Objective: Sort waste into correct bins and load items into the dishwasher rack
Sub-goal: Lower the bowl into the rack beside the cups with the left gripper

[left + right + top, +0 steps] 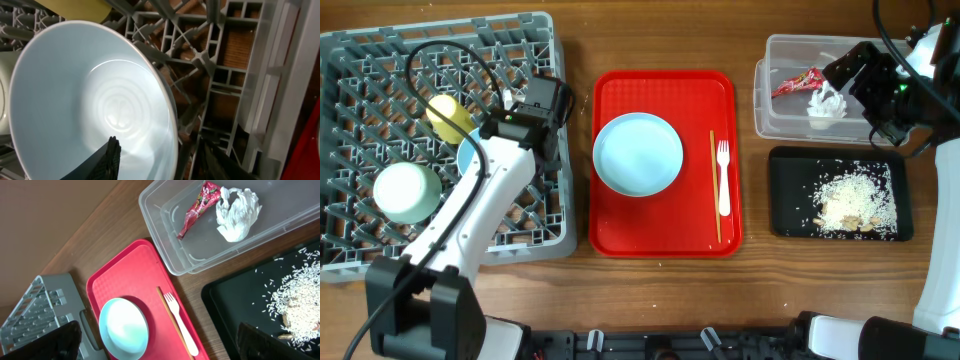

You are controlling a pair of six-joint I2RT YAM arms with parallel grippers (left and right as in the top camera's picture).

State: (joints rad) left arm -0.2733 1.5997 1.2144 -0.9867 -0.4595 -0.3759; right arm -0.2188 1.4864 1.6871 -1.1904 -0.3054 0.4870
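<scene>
The grey dishwasher rack (380, 60) holds a yellow cup (448, 117) and a pale green bowl (408, 192). My left gripper (160, 142) is part open around the rim of a small light blue bowl (90, 95) standing tilted in the rack (235, 75). One finger (112, 155) is inside the bowl, the other is outside its rim. My right gripper (157, 326) hangs open and empty over the clear tub (770, 110). A red wrapper (197, 207) and a white napkin (237, 210) lie in the tub. Rice scraps (855, 200) lie in the black tray (790, 170).
A red serving tray (620, 220) sits mid-table between the rack and the bins. It carries a round light blue bowl (638, 153), a white fork (723, 180) and a thin wooden stick (713, 185). My left arm lies across the rack's right half.
</scene>
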